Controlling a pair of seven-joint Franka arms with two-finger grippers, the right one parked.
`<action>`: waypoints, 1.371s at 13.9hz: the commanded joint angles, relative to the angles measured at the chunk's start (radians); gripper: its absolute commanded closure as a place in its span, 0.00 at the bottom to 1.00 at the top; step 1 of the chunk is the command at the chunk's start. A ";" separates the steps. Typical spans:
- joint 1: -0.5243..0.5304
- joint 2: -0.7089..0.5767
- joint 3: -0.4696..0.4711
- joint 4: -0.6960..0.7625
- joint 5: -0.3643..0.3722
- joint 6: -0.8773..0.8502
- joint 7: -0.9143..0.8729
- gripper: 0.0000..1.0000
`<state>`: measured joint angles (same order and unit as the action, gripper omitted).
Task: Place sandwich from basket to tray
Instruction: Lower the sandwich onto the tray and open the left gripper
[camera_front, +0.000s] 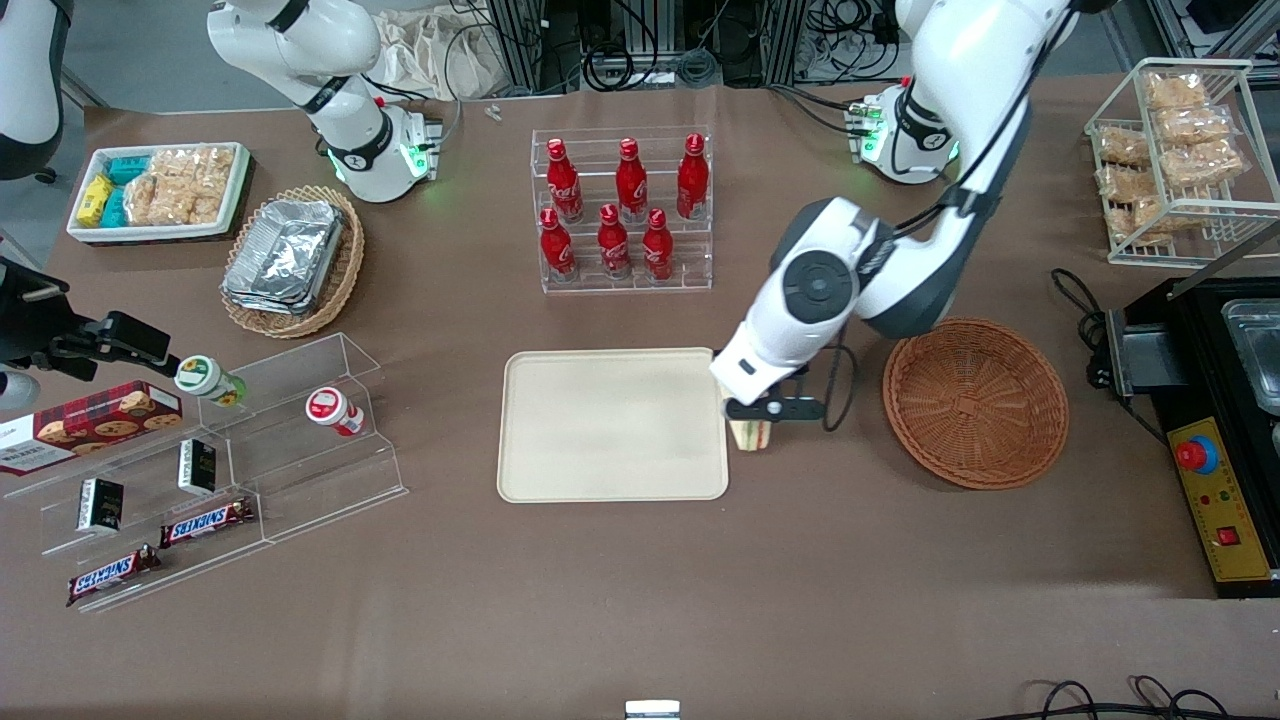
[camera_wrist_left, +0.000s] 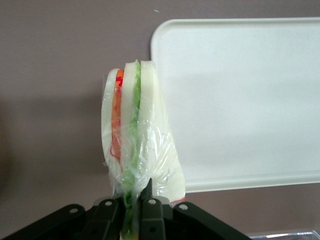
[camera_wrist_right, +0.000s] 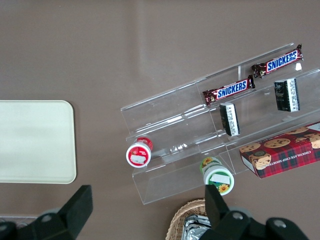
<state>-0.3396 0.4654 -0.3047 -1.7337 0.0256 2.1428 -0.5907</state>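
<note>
My left gripper (camera_front: 757, 421) is shut on the sandwich (camera_front: 752, 434), a clear-wrapped wedge of white bread with orange, red and green layers. It holds the sandwich above the brown table between the tray and the basket, just beside the tray's edge. In the left wrist view the fingers (camera_wrist_left: 152, 210) pinch the wrap at the sandwich's (camera_wrist_left: 137, 135) end. The cream tray (camera_front: 612, 425) is bare; it also shows in the left wrist view (camera_wrist_left: 240, 100) and the right wrist view (camera_wrist_right: 35, 142). The round reddish-brown wicker basket (camera_front: 975, 402) holds nothing.
A clear rack of red bottles (camera_front: 622, 205) stands farther from the front camera than the tray. A tan oval basket with foil containers (camera_front: 292, 258), a white bin of snacks (camera_front: 158, 190) and clear shelves with candy bars (camera_front: 205, 470) lie toward the parked arm's end. A black machine (camera_front: 1215, 400) sits beside the basket.
</note>
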 joint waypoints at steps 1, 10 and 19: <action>-0.061 0.070 0.007 0.065 0.049 0.000 -0.031 1.00; -0.111 0.177 0.009 0.091 0.214 0.077 -0.069 0.79; -0.104 0.165 0.009 0.161 0.209 0.066 -0.211 0.00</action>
<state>-0.4378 0.6473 -0.3033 -1.6013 0.2159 2.2207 -0.7634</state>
